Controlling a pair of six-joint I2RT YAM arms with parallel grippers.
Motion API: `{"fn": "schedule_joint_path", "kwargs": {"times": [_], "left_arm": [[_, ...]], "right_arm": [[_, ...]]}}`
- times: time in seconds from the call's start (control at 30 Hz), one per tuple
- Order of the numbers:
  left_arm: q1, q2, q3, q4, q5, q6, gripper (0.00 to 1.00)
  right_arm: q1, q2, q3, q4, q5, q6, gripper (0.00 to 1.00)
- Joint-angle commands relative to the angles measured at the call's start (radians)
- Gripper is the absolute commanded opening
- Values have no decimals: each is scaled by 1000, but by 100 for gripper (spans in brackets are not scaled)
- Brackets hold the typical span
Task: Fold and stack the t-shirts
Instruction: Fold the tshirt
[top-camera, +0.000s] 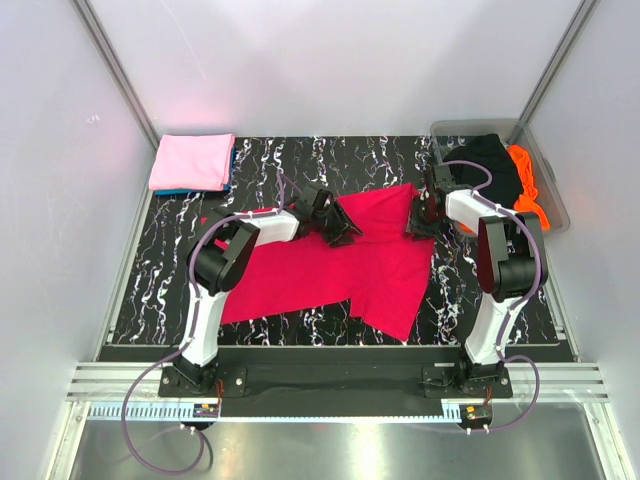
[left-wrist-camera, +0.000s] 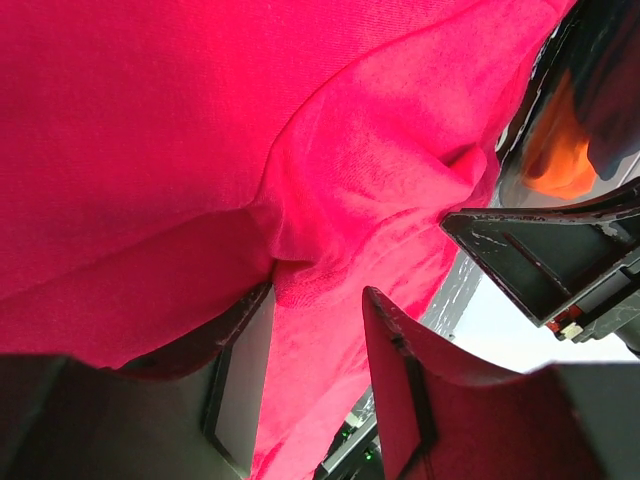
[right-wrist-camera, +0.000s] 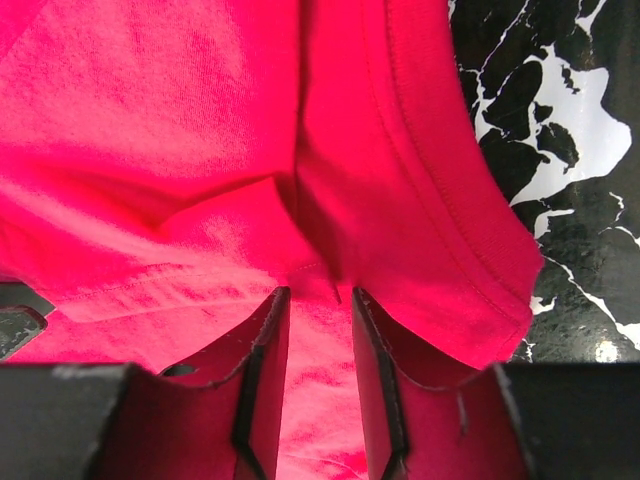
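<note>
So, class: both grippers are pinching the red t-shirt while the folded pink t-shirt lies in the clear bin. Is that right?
Not quite. The folded pink t-shirt lies on the table at its far left corner, on a blue t-shirt, not in the clear bin; the top external view shows this. The left gripper and right gripper do pinch the red t-shirt.

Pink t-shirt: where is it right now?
In the top external view, the pink t-shirt lies folded at the far left corner of the table, on top of a blue t-shirt, apart from the crimson t-shirt.
</note>
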Motion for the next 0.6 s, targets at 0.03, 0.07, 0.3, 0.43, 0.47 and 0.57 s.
{"fn": "schedule_joint_path", "kwargs": {"times": [0.03,0.07,0.3,0.43,0.47,0.57], "left_arm": [[-1,-8,25,2,-17,-16,46],[-3,-17,12,2,-25,-14,48],[-4,-75,-30,-43,-54,6,54],[-4,-88,-40,-61,-69,-6,54],[-6,-94,-42,-66,-74,-6,54],[-7,-82,-28,-70,-71,1,54]], "right_arm": [[-1,7,32,4,7,-17,39],[-4,7,31,5,9,-15,40],[-10,30,52,7,-11,-9,36],[-9,24,51,4,-17,-3,32],[-9,24,51,5,-20,-3,32],[-9,21,52,7,-28,-1,26]]}}
